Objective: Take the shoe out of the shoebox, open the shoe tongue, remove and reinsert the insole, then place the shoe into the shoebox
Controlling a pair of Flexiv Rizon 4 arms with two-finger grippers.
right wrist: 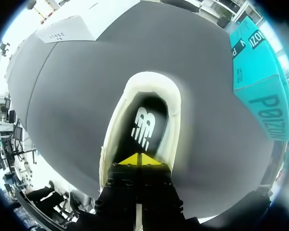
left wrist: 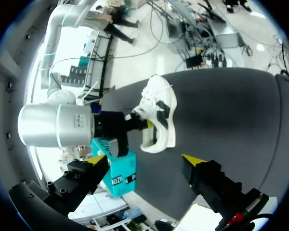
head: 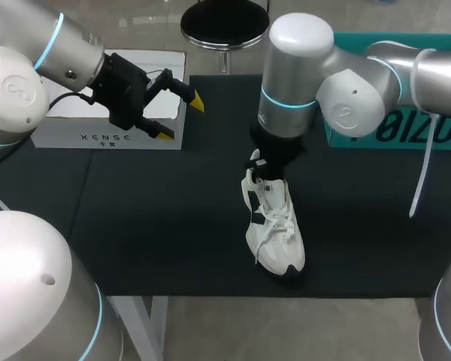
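Just within front edge of mat [head: 135, 226], shoe [head: 274, 229] around right claw [right wrist: 139, 160]

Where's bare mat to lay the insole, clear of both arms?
Two bare patches on the black mat: one left of the white lace-up sneaker, in front of the white cardboard box; one right of it, in front of the teal box. Crowded: the sneaker's heel under the right gripper, and the white box's right end by the left gripper's open fingers.

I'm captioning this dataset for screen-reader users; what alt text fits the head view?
The right gripper is down in the opening of a white sneaker standing on a black mat. The left gripper hangs open beside a white box.
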